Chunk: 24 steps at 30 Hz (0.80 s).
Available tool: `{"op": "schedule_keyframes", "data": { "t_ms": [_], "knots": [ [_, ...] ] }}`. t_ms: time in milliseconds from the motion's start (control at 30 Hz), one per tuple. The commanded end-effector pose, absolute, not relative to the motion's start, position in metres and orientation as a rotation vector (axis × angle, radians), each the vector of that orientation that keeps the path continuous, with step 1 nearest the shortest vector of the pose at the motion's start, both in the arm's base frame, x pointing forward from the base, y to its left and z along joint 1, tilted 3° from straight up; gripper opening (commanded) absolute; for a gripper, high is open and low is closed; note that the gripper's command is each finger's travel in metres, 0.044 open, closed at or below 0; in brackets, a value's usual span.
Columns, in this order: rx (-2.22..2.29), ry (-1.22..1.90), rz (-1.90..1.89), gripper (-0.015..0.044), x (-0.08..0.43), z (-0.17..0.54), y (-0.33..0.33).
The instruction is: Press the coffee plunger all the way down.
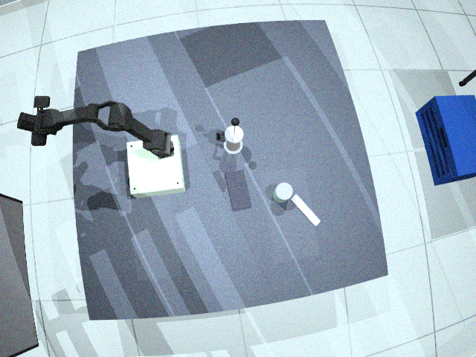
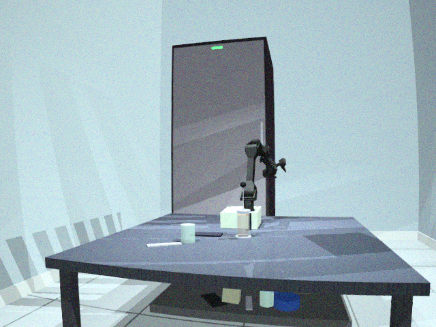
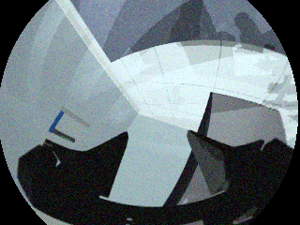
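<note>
Top view, counts: one arm (image 1: 115, 120), one press (image 1: 233, 140), one white base box (image 1: 155, 169), one pale cup (image 1: 283, 192), one white bar (image 1: 305, 210), one dark slab (image 1: 238, 190), one blue crate (image 1: 449, 138) at the right edge.
Top view, arm pose: it rose from the box left of centre, then folded back toward the left edge, so the gripper (image 1: 27, 124) hung beyond the dark table (image 1: 326, 249), over the pale floor.
Top view, press: upright near the middle of the frame, knob (image 1: 235, 121) raised above the lid; well apart from the gripper, far to its right.
Exterior view, counts: one arm (image 2: 251, 169), one press (image 2: 242, 223), one cup (image 2: 187, 233), one bar (image 2: 163, 244), one box (image 2: 229, 218).
Exterior view, arm pose: upright from the box, elbow high, forearm bent to the right; gripper (image 2: 281, 164) well above the table.
Exterior view, press: stood in front of the box, below and left of the gripper, untouched.
Wrist view, gripper: two dark fingers spread wide, released, nothing between them; floor, wall and the grey cabinet showed beyond.
Wrist view, press: out of sight.
</note>
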<state>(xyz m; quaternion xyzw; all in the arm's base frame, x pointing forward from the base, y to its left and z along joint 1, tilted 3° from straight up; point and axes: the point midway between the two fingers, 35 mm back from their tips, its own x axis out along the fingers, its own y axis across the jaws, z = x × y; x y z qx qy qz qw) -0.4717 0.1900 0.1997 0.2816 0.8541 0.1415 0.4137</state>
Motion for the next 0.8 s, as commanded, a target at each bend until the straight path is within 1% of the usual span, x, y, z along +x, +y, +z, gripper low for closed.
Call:
{"op": "schedule_keyframes", "data": {
  "t_ms": [0,33,133,333,533,767],
  "knots": [
    [0.710,2.143,0.359,0.0426,-0.470,0.200,0.193],
    [0.712,2.136,0.365,0.0440,-0.467,0.201,0.197],
    [0.733,2.094,0.403,0.0440,-0.448,0.208,0.222],
    [0.783,1.967,0.490,0.0440,-0.381,0.227,0.290],
    [0.828,1.815,0.562,0.0440,-0.297,0.246,0.345],
    [0.861,1.612,0.614,0.0440,-0.188,0.266,0.381]
  ]
}}
